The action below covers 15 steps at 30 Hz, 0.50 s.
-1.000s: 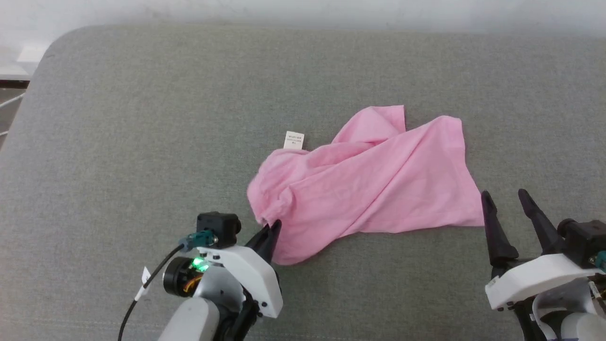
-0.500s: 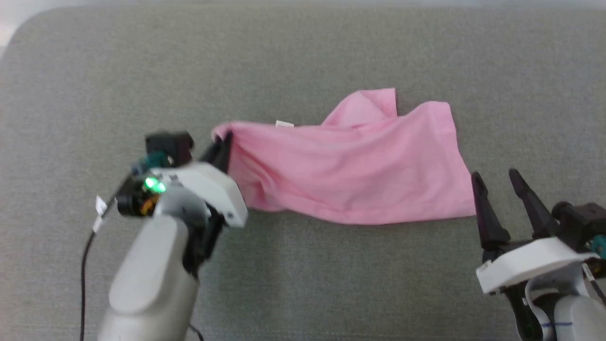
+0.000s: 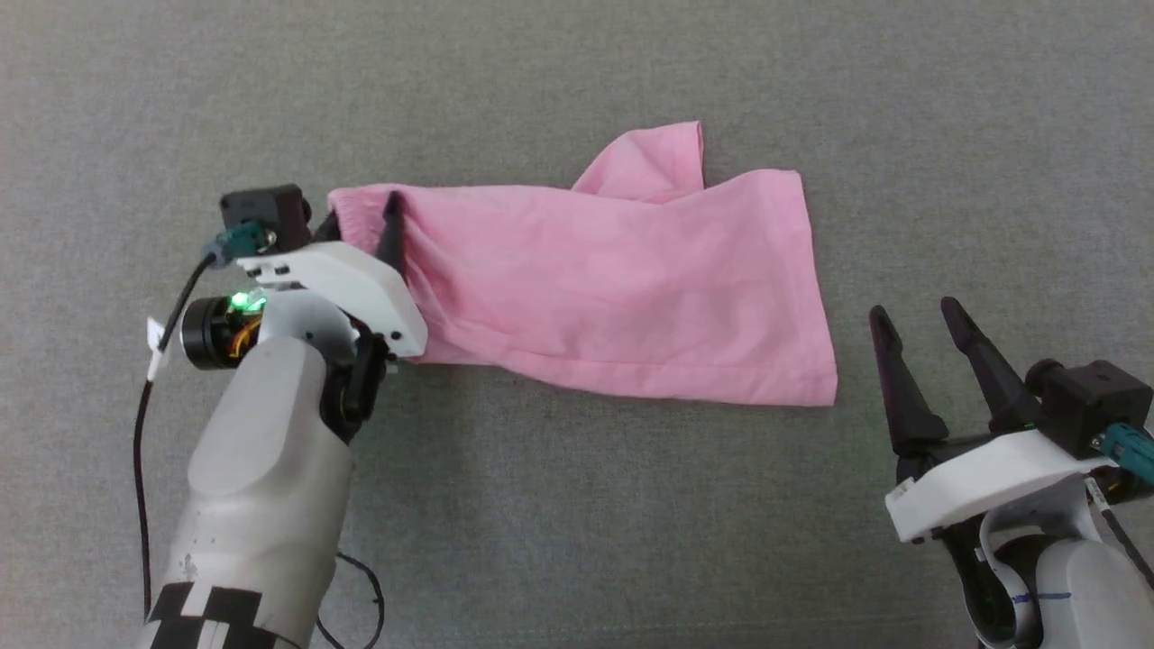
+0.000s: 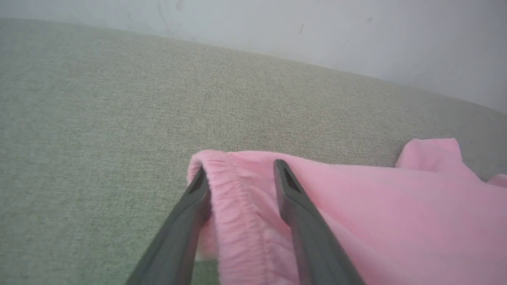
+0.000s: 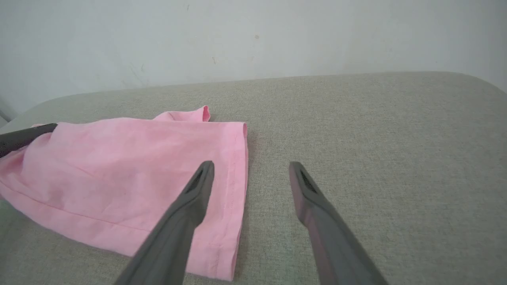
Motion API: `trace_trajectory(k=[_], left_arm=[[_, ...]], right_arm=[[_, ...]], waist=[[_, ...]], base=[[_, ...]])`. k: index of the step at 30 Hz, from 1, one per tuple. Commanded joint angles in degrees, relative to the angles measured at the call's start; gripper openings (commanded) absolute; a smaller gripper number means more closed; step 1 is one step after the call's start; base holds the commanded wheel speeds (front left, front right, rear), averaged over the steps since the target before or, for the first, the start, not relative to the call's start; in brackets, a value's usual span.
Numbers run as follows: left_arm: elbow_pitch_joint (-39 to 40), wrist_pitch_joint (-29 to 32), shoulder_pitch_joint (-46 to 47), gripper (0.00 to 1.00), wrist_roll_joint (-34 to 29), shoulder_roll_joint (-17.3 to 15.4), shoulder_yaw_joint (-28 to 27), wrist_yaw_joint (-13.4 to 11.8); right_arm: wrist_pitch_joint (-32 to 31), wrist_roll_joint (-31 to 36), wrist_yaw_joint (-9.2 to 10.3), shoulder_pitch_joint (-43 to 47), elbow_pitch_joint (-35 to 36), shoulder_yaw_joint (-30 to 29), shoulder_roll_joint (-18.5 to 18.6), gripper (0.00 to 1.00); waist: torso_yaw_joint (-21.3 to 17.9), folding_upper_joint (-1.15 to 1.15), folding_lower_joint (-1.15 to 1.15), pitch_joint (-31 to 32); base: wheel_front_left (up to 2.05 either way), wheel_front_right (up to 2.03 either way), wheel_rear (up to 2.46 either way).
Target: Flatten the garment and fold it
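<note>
Garment [image 3: 631, 279] stretched leftward, left arm [image 3: 261, 451] reaching forward, jaws apart astride waistband [image 4: 233, 206].

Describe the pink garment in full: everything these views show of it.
The garment is thin, plain light-pink cloth, lying mostly spread but softly wrinkled on the grey fabric surface. Its gathered elastic waistband is at the robot's left end, between the parted fingers of the left gripper. A stitched hem runs along the right end, and a folded flap sticks out at the far edge. The right gripper hovers open beside it, apart.
</note>
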<state>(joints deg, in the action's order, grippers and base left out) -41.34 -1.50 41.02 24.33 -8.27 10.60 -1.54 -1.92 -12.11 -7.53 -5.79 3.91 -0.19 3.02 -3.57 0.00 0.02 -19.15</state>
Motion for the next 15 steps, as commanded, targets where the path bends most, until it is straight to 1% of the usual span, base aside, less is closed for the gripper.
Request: trace_trajectory(k=[1,4,8,12,15], left_arm=[[0.0,-0.8,-0.6,1.0,0.2,0.0,-0.2,0.3],[0.9,-3.3,-3.4,1.0,0.8,0.7,-0.3,0.6],[5.7,-5.0,-8.3,1.0,2.1,1.8,-0.2,1.0],[13.1,-4.3,-14.0,1.0,2.3,2.0,0.5,0.3],[19.0,-3.2,-18.0,1.0,2.0,1.6,1.1,-0.8]], right_arm=[[0.1,-0.2,0.04,0.0,0.0,-0.1,-0.1,1.0],[0.0,-0.2,0.04,0.7,0.0,-0.4,-0.1,1.0],[-0.5,-0.3,0.04,1.7,0.2,-0.3,-0.1,1.0],[-1.0,-0.6,0.04,2.5,0.7,-0.2,-0.1,1.0],[-1.4,-0.7,0.04,2.8,1.2,-0.2,-0.1,1.0]], waist=[[0.5,0.0,-0.02,1.1],[1.6,0.0,-0.02,3.1],[3.7,0.0,-0.02,5.3],[5.7,0.0,-0.02,7.0],[6.8,0.0,-0.02,7.3]], base=[[0.0,0.0,0.0],[0.0,0.0,0.0],[0.0,0.0,0.0],[0.0,0.0,0.0],[0.0,0.0,0.0]])
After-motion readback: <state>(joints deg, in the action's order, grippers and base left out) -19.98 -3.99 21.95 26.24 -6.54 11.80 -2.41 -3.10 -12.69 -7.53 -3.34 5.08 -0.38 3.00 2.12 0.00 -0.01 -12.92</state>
